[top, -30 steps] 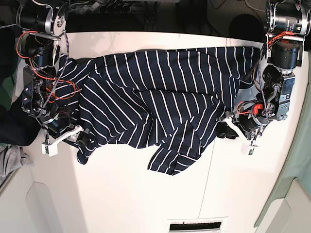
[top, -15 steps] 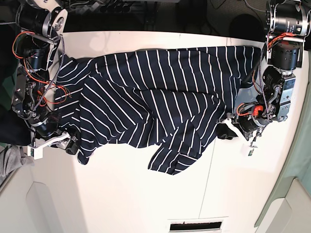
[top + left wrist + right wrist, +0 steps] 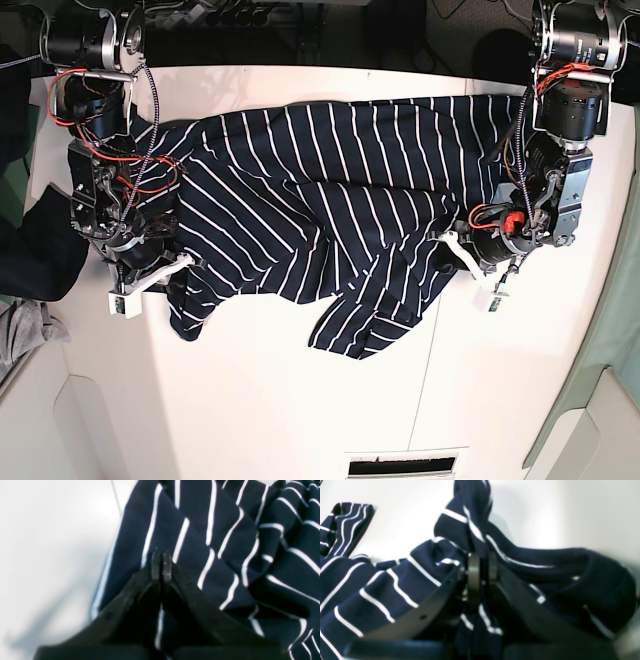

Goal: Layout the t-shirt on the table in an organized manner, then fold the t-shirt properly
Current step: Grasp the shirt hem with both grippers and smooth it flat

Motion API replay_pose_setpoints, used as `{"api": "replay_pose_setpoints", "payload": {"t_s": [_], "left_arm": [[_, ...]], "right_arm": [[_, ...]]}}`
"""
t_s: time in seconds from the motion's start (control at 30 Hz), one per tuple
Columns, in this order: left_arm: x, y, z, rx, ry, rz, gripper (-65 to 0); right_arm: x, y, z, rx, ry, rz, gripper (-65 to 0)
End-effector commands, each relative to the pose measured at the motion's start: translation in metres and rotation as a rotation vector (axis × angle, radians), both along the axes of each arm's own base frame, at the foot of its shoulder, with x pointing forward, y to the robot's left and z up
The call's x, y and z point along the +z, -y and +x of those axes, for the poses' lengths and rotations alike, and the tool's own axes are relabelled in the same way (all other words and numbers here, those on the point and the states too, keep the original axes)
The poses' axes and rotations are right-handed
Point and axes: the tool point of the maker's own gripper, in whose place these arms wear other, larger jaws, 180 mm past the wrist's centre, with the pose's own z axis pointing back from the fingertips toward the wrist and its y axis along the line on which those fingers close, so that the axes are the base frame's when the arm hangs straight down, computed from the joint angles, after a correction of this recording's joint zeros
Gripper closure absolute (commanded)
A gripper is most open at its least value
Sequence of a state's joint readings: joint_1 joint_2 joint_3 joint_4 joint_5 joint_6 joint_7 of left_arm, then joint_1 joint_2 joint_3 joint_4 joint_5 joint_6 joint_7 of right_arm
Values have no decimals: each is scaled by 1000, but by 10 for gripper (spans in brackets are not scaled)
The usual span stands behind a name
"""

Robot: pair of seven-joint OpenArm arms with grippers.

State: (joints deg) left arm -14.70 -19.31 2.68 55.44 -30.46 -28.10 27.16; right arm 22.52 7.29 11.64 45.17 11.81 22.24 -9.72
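Overhead view of a white table (image 3: 300, 420). Along its near edge a small dark slot (image 3: 405, 466) is set into the surface, and a thin dark seam (image 3: 425, 390) runs away from it toward the shirt. At mid-depth one navy t-shirt (image 3: 330, 220) with thin white stripes lies spread but rumpled across the table, a folded flap pointing toward the near edge.

Two robot arms flank it. The left gripper (image 3: 462, 252), on this view's right, has its jaws pressed together over the shirt's edge; its wrist camera shows the fingertips (image 3: 155, 566) touching, with striped cloth beneath and between the arms of the gripper. The right gripper (image 3: 175, 275), on this view's left, pinches a bunched ridge of the shirt between nearly closed jaws, fabric rising between them.

Off the table's left edge lie one plain dark cloth (image 3: 40, 250) and one small grey cloth (image 3: 20, 335). Beyond the far edge, dark cables (image 3: 230, 20).
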Motion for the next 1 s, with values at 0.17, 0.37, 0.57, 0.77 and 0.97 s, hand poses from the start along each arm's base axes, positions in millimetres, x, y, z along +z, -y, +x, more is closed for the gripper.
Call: {"api": "replay_pose_setpoints", "payload": {"t_s": [0.17,0.37,0.57,0.77,0.97], "left_arm": [[41,-66,19,67,82,63,0],[45,-71,11,-16,84,71,0],[54,-52,12,-53,118,-31,-81],[42,-39,14,-58,119,20,-324],[26,-18,13,-61,88,40,-322]], "right_arm": [[56,25,25,-13,169,-15,0],[72,49,13,-67,203,53,0],[56,53,-10,-94,176,88,0],[41,53,-25,-98,143,96,0],[45,50,-25,-104,158,134,0]]}}
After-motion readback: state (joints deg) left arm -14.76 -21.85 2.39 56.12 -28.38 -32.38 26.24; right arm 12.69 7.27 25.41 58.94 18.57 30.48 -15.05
